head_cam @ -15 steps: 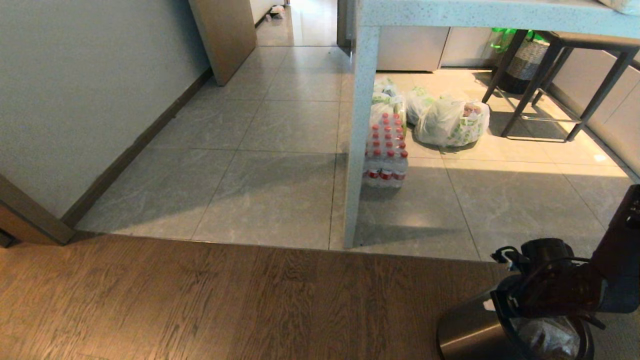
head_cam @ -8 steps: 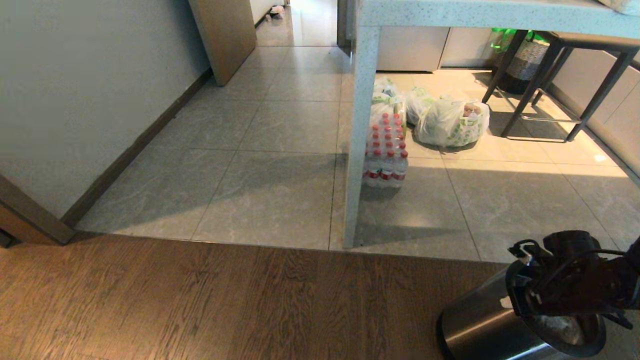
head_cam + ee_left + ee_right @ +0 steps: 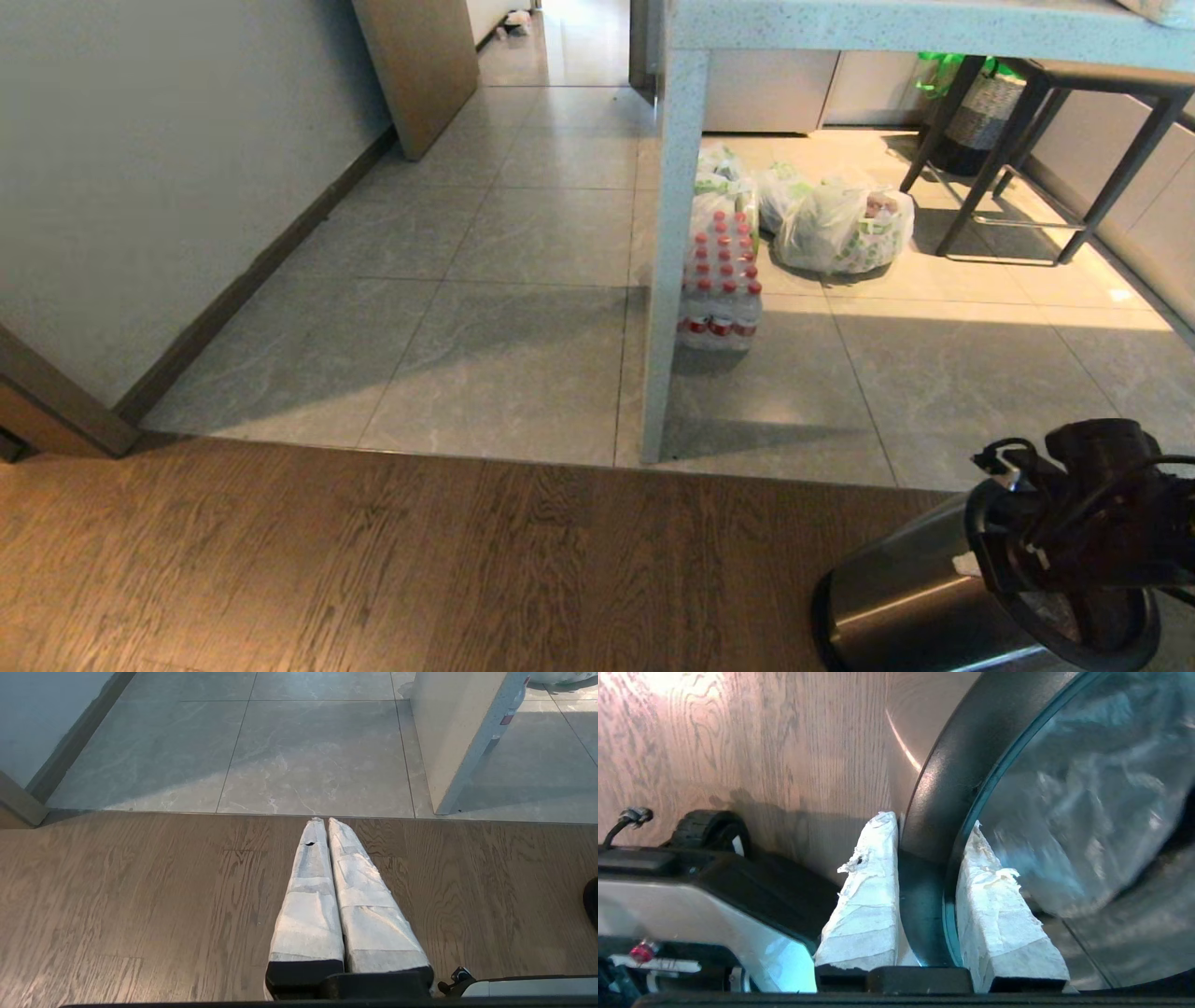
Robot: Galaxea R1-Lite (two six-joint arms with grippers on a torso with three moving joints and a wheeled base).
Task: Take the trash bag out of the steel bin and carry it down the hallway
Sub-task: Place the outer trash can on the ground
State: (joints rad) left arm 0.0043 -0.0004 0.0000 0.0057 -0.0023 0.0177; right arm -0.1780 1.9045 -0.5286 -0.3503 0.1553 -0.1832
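Tilting further over than a second ago, the small round brushed-steel bin [image 3: 920, 602] with its black rim ring [image 3: 945, 798] now leans toward the right edge of the head view, and the right gripper [image 3: 1083, 569] sits further right with it. That gripper's white-wrapped fingers [image 3: 866, 905] straddle the rim, one outside against the steel wall and one inside the opening, jaws closed on the black ring. Just inside the ring lies the thin, clear, wrinkly trash bag [image 3: 1083, 807], still in the bin, with pale rubbish showing dimly through it. The bin stands on dark wood-plank flooring [image 3: 420, 560], near the seam with grey floor tiles [image 3: 523, 345]. Beyond it a pale speckled counter leg [image 3: 667, 261] rises, with a shrink-wrapped pack of red-capped bottles [image 3: 721, 289] touching it and white bags with green print [image 3: 840, 229] just behind. The left gripper [image 3: 324, 826] hangs above the wood floor, its two wrapped fingers pressed together, holding nothing.
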